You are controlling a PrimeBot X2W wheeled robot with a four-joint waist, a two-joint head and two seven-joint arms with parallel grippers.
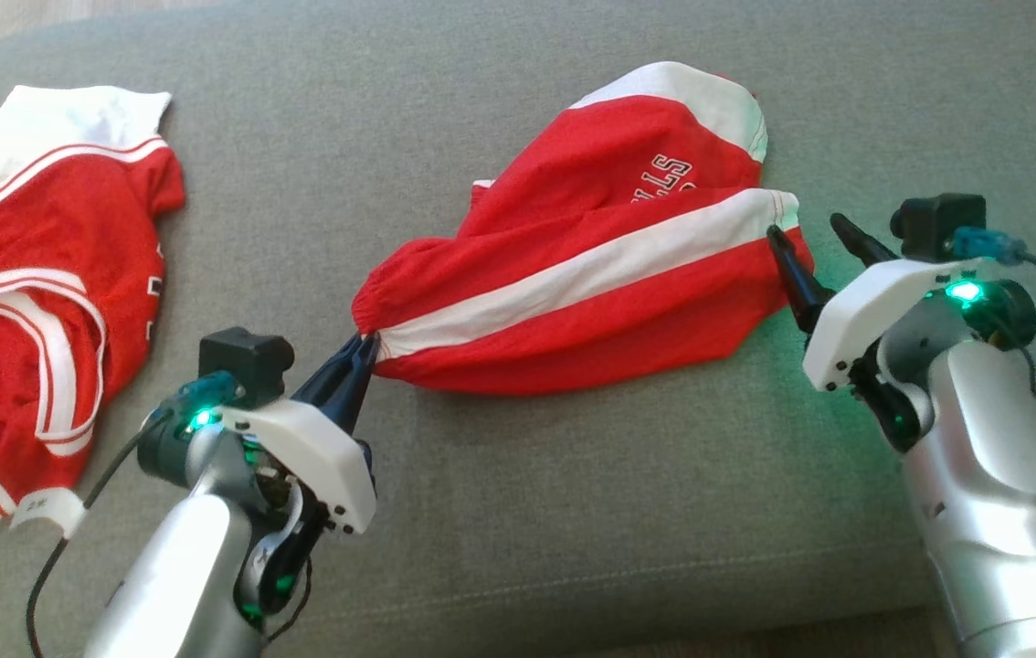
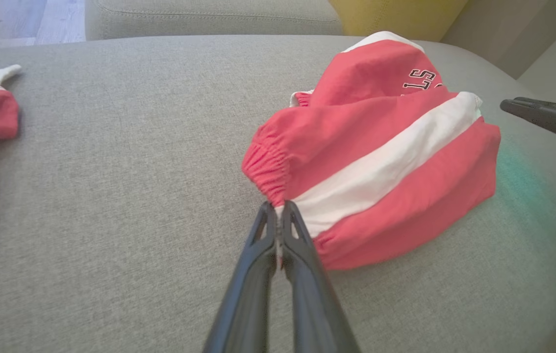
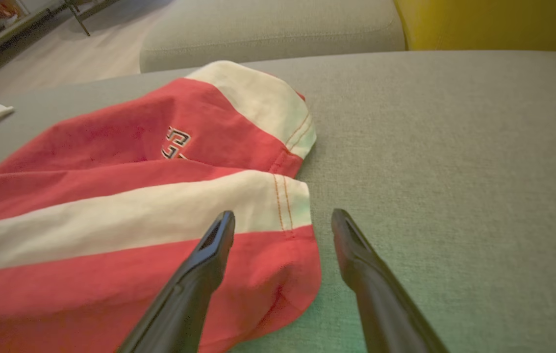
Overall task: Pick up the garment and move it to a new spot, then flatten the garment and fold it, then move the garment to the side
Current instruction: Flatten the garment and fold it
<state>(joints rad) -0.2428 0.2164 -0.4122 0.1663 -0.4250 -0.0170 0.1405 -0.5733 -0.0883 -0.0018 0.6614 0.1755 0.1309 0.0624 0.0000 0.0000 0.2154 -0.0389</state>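
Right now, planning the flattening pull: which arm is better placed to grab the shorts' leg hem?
Right. The right pincer stands open at the leg hem of the red shorts; the left pincer is shut on their waistband.

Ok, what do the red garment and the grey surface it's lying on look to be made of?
Red garment: soft, thin cloth, possibly cotton, with a matte finish. It wrinkles and drapes, has a gathered elastic band at one end and stitched hems at the other.
Grey surface: matte upholstery fabric with a fine woven grain and a sewn seam, probably over padding.
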